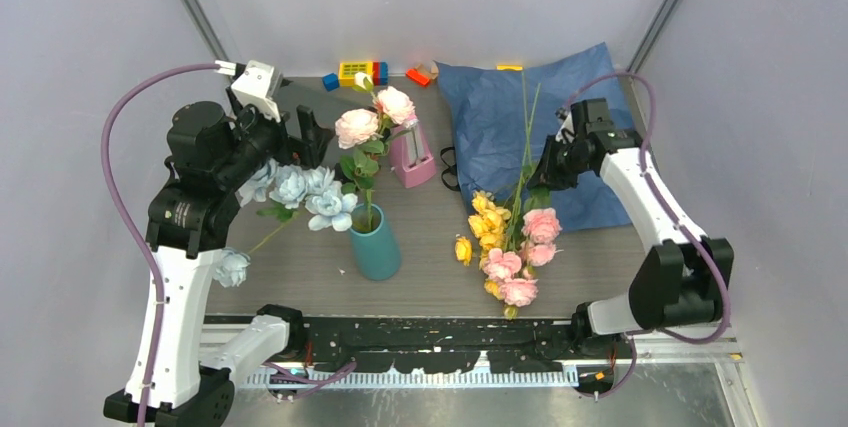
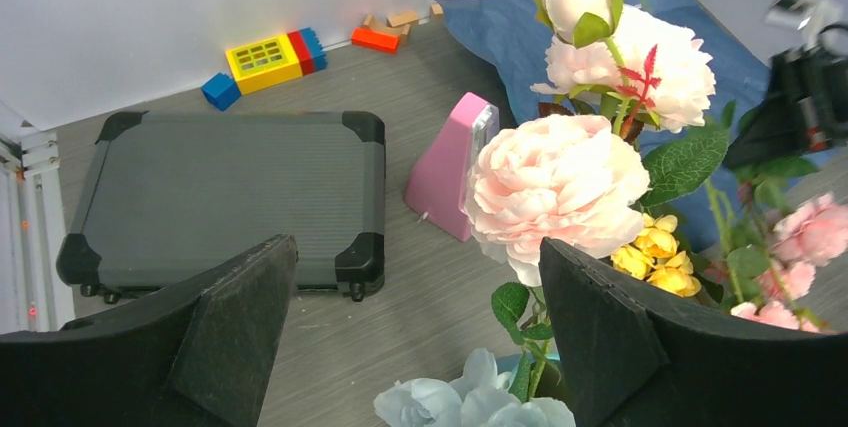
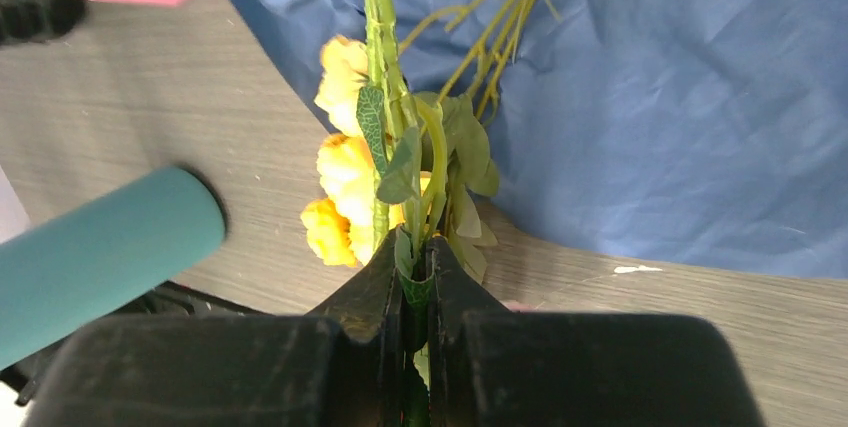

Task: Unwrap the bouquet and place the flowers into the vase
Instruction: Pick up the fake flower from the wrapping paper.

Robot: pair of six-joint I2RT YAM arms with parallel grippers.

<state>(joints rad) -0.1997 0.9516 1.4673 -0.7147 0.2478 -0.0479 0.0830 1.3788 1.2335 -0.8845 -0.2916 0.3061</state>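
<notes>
The teal vase (image 1: 376, 243) stands near the table's middle with two pink flowers (image 1: 358, 128) upright in it. Pale blue flowers (image 1: 303, 190) lean out of it to the left. My left gripper (image 1: 308, 140) hangs open above them, beside the pink blooms (image 2: 556, 183), with nothing between its fingers (image 2: 245, 292). Yellow and pink flowers (image 1: 508, 239) lie right of the vase, their stems running back over the spread blue paper wrap (image 1: 520, 112). My right gripper (image 1: 535, 175) is shut on a leafy green stem (image 3: 380, 67) of that bunch, next to the yellow blooms (image 3: 345, 172).
A pink metronome (image 1: 412, 153) stands behind the vase. A grey case with black corners (image 2: 230, 197) lies at the back left. Toy bricks (image 1: 358, 72) line the back wall. A black ribbon (image 1: 447, 168) lies at the paper's left edge. One pale blue bloom (image 1: 232, 267) rests by the left arm.
</notes>
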